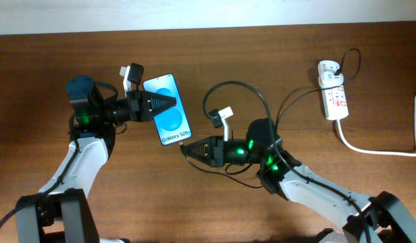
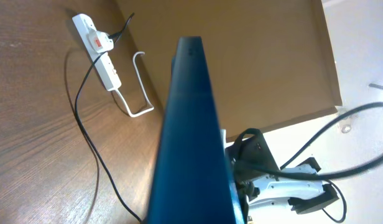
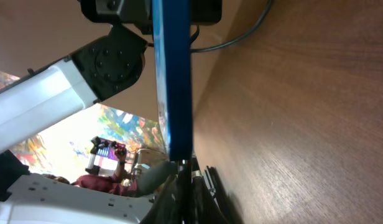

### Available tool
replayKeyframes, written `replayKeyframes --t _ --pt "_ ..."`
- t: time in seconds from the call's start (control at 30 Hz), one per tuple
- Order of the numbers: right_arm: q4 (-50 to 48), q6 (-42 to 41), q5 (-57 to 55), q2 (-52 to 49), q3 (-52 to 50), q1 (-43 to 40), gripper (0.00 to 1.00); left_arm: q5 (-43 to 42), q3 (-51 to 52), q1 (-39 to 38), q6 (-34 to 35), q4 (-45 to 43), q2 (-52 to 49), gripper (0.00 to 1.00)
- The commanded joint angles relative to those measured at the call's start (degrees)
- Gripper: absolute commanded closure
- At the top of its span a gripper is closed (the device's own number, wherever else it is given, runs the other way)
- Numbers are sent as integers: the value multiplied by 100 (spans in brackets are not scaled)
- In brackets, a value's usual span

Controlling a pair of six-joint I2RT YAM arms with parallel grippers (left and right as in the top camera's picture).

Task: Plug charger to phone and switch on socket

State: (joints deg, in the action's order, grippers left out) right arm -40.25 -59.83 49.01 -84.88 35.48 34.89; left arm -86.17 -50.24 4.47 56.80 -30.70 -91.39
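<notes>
The phone (image 1: 173, 123), blue screen reading "Galaxy S25", is held off the table near the middle of its long side by my left gripper (image 1: 164, 103), which is shut on it. In the left wrist view the phone (image 2: 190, 124) shows edge-on. My right gripper (image 1: 190, 150) is shut on the charger plug (image 3: 183, 167), whose tip meets the phone's bottom edge (image 3: 174, 81). The black charger cable (image 1: 263, 102) loops back to a white adapter (image 1: 328, 67) in the socket (image 1: 334, 96), a white strip with red switches at the far right. It also shows in the left wrist view (image 2: 99, 57).
The socket's thick white cord (image 1: 377, 150) runs off the right edge of the wooden table (image 1: 275, 47). The black cable (image 2: 86, 124) hangs loose above the table between the arms and the socket. The table's far edge is just behind the socket.
</notes>
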Motion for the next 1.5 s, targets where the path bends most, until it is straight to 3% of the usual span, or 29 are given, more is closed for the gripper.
replayKeyframes --t 0.0,1.47 --pt "-24 111 -188 -4 122 85 96 -120 7 4 59 -28 48 100" --pt "-238 -286 -772 -2 155 271 96 -151 7 4 57 -11 48 100"
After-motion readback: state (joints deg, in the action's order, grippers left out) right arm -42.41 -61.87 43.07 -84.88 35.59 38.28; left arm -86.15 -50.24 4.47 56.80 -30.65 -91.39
